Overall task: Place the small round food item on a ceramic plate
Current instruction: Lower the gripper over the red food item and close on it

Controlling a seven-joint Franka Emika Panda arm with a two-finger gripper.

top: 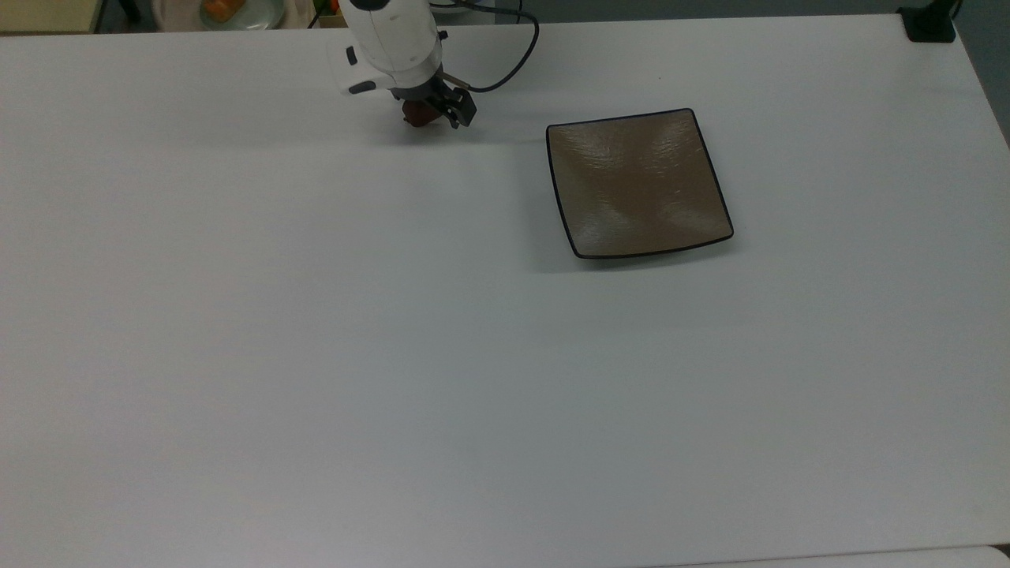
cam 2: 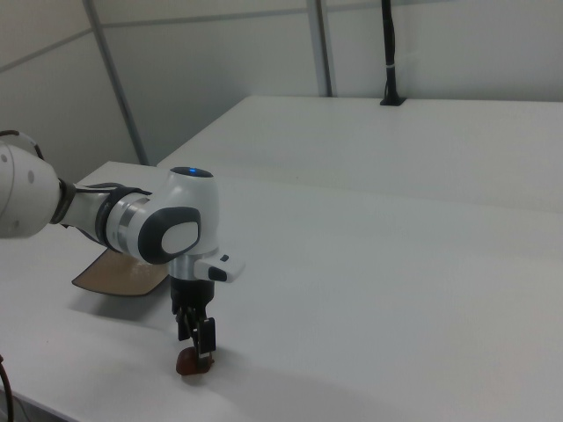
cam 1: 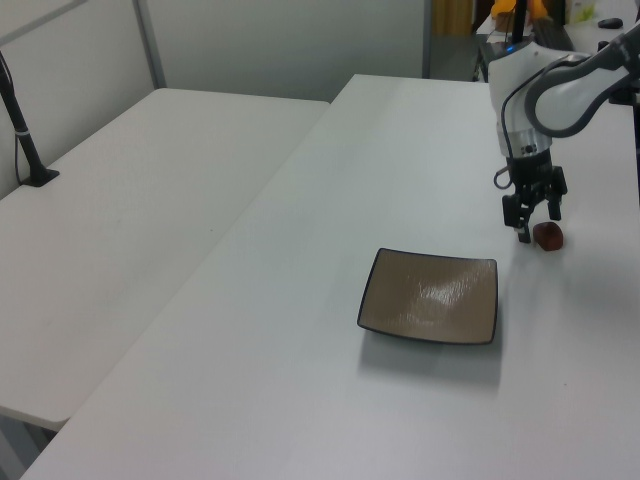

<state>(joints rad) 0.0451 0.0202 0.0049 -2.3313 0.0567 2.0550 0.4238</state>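
I have the gripper (cam 1: 533,224) low over the small round food item (cam 1: 548,236), which sits on the table (top: 316,355) near its far edge in the top view. The fingers (cam 2: 205,337) are spread open, one on each side of the lump, tips close to the table but not yet pinching it as far as I can tell. To do this step well, I'd sink a touch more until the pads sit level with the lump's widest part, centre it between them, then close gently so it doesn't squirt out sideways. The ceramic plate (top: 637,183) is well apart from the fingers, toward the top view's right, so a clear lift comes before the carry. As for which way the lump points, the arm covers only part of it; I cannot tell its long axis or where its stem end faces
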